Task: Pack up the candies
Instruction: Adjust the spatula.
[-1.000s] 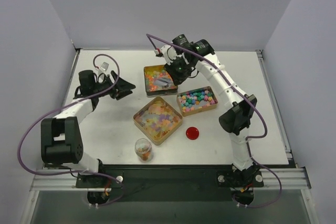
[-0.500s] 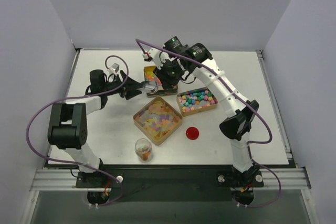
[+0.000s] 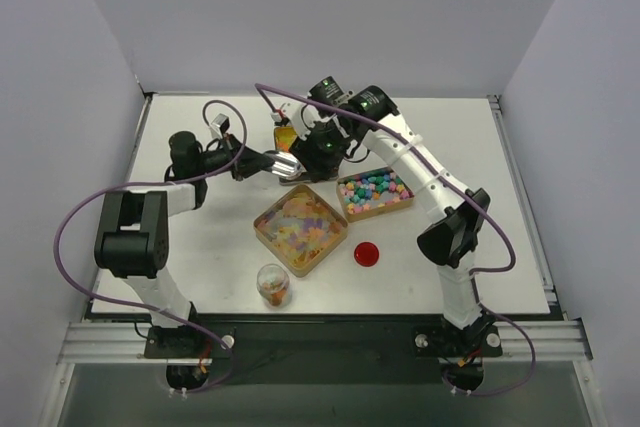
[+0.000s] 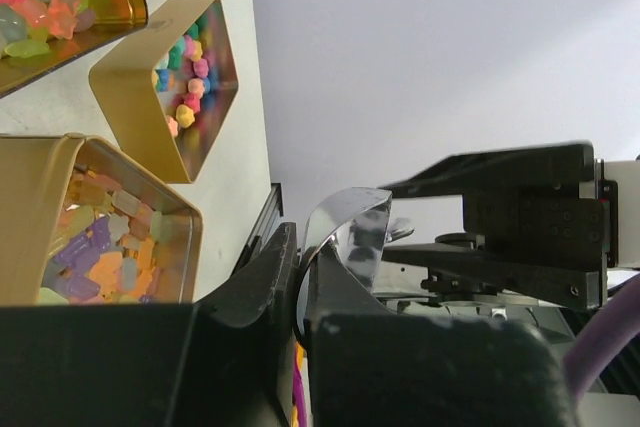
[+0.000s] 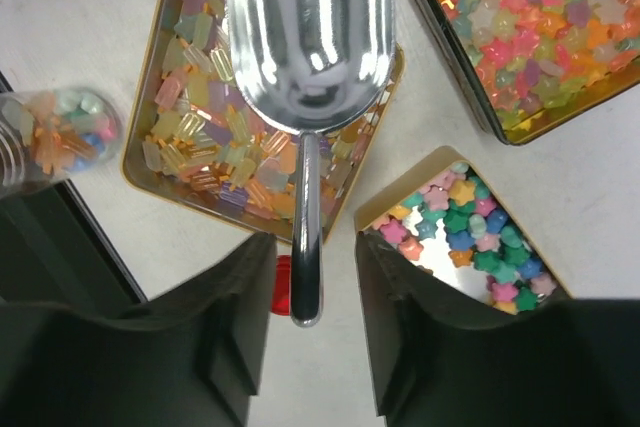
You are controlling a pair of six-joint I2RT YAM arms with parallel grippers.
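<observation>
The candies fill three gold tins: pastel gummies in the square tin (image 3: 300,229) (image 5: 225,137), small stars in the rectangular tin (image 3: 375,192) (image 5: 480,232), and translucent stars in the back tin (image 5: 530,32), mostly hidden in the top view. A silver scoop (image 5: 310,37) (image 4: 352,232) hangs above them. My left gripper (image 3: 282,163) (image 4: 300,259) is shut on the thin rim of the scoop's bowl. My right gripper (image 3: 320,147) (image 5: 310,282) stands open, with the scoop's handle between its fingers and a gap on each side.
A small clear jar (image 3: 272,285) (image 5: 55,132) holding some candies stands near the front edge. A flat red lid (image 3: 367,253) lies right of the square tin. The two arms meet over the back middle of the white table (image 3: 200,247).
My left arm swung right to the scoop and shut on its bowl. My right gripper opened off the handle, and the scoop moved left, high above the table.
</observation>
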